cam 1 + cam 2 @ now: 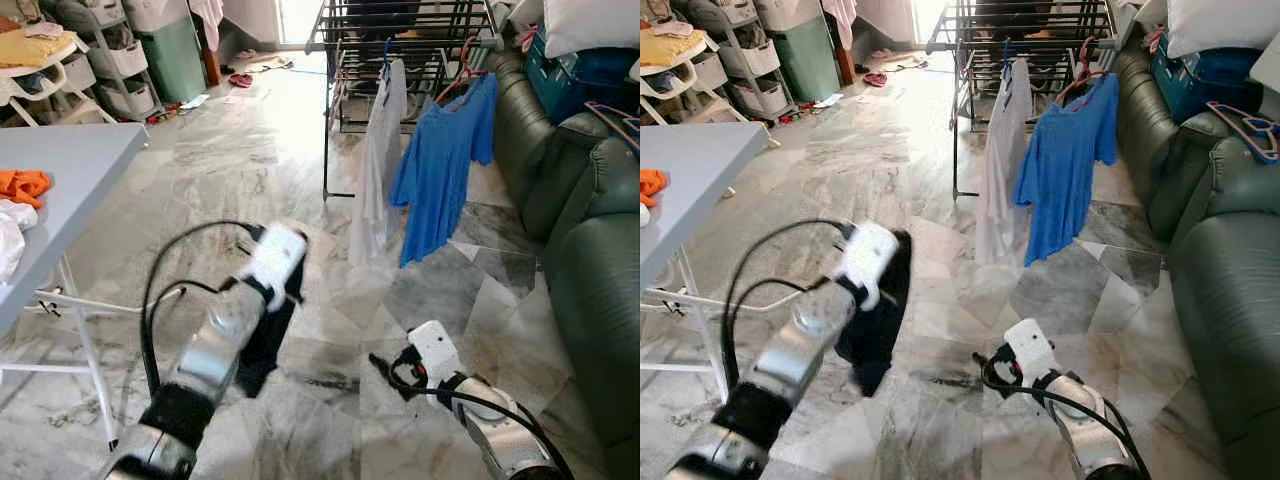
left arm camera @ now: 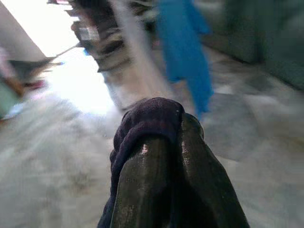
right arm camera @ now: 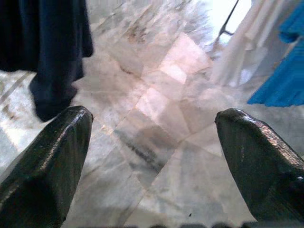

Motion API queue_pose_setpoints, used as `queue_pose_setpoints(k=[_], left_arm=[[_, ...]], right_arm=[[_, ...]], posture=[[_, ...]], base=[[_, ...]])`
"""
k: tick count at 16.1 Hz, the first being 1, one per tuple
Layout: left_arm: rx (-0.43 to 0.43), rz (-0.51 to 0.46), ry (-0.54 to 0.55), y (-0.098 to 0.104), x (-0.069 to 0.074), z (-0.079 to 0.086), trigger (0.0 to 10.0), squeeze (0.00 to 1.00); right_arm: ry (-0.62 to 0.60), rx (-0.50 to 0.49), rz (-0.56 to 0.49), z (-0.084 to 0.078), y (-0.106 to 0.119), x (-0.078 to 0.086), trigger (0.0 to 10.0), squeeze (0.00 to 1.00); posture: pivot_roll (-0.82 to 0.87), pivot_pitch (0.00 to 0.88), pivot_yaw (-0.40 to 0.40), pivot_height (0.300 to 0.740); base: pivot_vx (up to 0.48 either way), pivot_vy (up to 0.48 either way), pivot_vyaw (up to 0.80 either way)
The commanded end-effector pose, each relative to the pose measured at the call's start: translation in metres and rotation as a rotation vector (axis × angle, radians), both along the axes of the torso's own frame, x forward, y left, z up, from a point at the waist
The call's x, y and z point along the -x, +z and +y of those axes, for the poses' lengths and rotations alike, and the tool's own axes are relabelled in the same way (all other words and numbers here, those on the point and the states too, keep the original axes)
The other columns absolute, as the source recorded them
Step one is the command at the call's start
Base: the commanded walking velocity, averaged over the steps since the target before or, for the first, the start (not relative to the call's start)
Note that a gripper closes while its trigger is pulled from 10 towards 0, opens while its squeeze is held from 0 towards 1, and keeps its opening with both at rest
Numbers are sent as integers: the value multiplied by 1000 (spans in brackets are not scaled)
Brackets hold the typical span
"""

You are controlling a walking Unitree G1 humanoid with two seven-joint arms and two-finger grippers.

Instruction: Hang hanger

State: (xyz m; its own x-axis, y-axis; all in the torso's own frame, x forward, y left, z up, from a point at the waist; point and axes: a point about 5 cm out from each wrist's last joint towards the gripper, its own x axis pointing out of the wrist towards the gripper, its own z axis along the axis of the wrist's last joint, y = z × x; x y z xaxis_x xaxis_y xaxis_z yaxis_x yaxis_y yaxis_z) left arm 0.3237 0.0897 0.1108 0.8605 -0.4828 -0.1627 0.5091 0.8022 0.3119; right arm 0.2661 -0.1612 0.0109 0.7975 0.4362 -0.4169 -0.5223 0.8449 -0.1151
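Note:
My left gripper is shut on a dark navy garment. The cloth is bunched over the fingertips and hangs down below the raised white wrist, above the marble floor. No hanger can be made out in it. My right gripper is open and empty, low over the floor to the right of the garment. Ahead stands a black drying rack. On it hang a blue T-shirt on a red hanger and a pale garment on a blue hanger.
A grey table stands on my left with an orange cloth on it. A dark green sofa lines the right side, with spare hangers on its arm. Shelves and baskets stand at the back left.

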Motion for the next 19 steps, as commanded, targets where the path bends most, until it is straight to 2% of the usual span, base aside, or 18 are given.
queue_pose_setpoints(k=[1,2,3,5,6,8,10,11,12,13,14,16,17,18,19], left_arm=[[-13,-10,-100,0,7,-6,10000,0],[-96,-35,-177,-6,14,-8,10000,0],[-116,-13,-215,-12,19,-8,10000,0],[-209,2,-290,-26,29,-4,10000,0],[-287,27,-370,-40,41,1,10000,0],[-384,31,-417,-50,48,6,10000,0],[-388,50,-358,-55,47,10,10000,0],[-375,29,-296,-52,41,11,10000,0],[-277,52,-198,-47,33,10,10000,0],[-238,50,-158,-45,31,10,10000,0],[-186,18,-48,-40,28,11,10000,0],[-46,66,91,-41,28,19,10000,0],[43,70,208,-41,31,29,10000,0],[90,79,296,-44,35,37,10000,0],[172,108,426,-50,45,50,10000,0]], right_arm=[[-17,-6,-13,2,3,-1,10000,0],[-33,-4,-21,1,5,-2,10000,0],[-47,6,-18,-3,5,-3,10000,0],[-89,48,-25,-15,5,-5,10000,0],[-163,108,-36,-31,7,-9,10000,0],[-248,142,-53,-45,12,-14,10000,0],[-311,134,-75,-53,17,-20,10000,0],[-314,130,-81,-52,18,-21,10000,0],[-317,119,-93,-48,19,-22,10000,0],[-322,112,-97,-46,19,-22,10000,0],[-342,48,-129,-38,22,-23,10000,0],[-368,-22,-181,-31,29,-23,10000,0],[-391,-56,-214,-26,33,-21,10000,0],[-412,-85,-236,-23,37,-19,10000,0],[-444,-134,-254,-16,42,-17,10000,0]], posture=[[-26,0,74,740],[-26,0,74,740],[-25,0,72,740],[-22,0,69,740],[-20,0,68,740],[-21,0,68,740],[-20,0,70,740],[-20,0,71,740],[-19,0,71,740],[-19,0,72,740],[-24,0,73,740],[-25,0,72,740],[-27,0,70,740],[-31,0,71,740],[-35,0,68,740]], base=[[0,0,0],[0,0,0],[0,0,0],[0,0,0],[0,0,0],[0,0,0],[0,0,0],[0,0,0],[0,0,0],[0,0,0],[0,0,0],[0,0,0],[0,0,0],[0,0,0],[0,0,0]])
